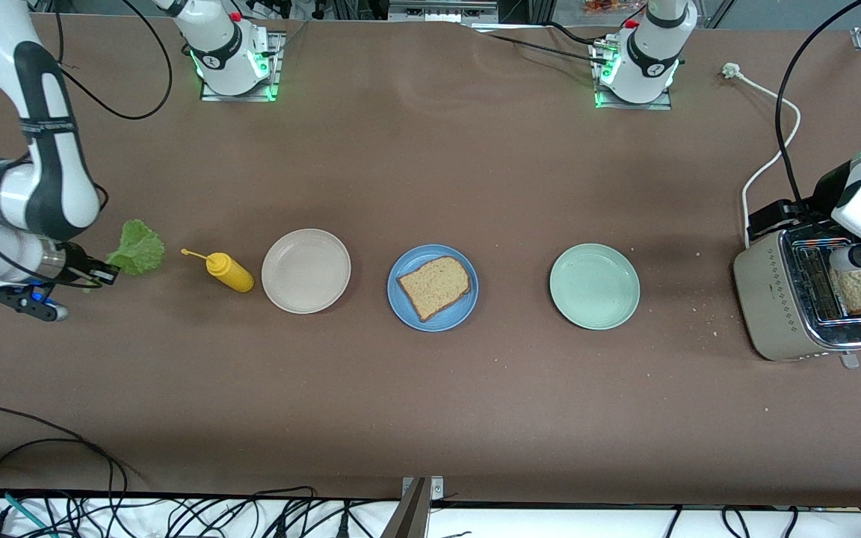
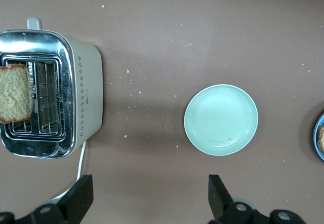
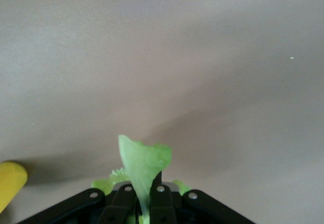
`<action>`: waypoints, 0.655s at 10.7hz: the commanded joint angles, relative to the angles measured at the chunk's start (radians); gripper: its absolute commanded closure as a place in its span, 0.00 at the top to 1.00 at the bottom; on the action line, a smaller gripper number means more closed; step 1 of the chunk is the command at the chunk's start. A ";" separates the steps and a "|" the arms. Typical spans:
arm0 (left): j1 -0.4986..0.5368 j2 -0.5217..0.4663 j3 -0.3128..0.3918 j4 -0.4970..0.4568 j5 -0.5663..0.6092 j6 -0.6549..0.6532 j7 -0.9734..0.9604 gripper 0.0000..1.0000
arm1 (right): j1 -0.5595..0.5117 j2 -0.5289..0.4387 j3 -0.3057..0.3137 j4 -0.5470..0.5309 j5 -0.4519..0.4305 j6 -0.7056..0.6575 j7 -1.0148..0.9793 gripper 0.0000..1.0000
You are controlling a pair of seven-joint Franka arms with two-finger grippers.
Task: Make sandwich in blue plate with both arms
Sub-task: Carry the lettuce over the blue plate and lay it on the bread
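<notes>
Right gripper [image 1: 105, 273] pinching ruffled green lettuce leaf [image 1: 137, 247] by thin edge; I fear slip during carry. One brown toast slice [image 1: 434, 286] on round blue plate [image 1: 400, 306]. Left gripper [image 2: 147, 196] wide, empty, beside silver toaster [image 1: 767, 299].

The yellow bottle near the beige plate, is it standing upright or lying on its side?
Lying on its side. The yellow bottle rests lengthwise on the table, its thin nozzle pointing toward the lettuce leaf.
</notes>
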State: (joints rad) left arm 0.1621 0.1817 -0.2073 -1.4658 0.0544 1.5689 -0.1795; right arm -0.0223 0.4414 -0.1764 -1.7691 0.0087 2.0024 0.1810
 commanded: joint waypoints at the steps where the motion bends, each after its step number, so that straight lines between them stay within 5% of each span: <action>1: 0.007 -0.018 0.011 0.007 -0.022 -0.001 0.018 1.00 | -0.018 0.000 0.006 0.195 0.007 -0.293 -0.049 0.00; 7: 0.010 -0.013 0.012 0.005 -0.018 0.002 0.028 1.00 | 0.044 -0.003 0.058 0.322 0.075 -0.436 0.133 0.00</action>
State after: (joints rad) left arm 0.1725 0.1760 -0.1971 -1.4609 0.0544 1.5692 -0.1752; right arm -0.0077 0.4305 -0.1488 -1.4903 0.0210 1.5960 0.1974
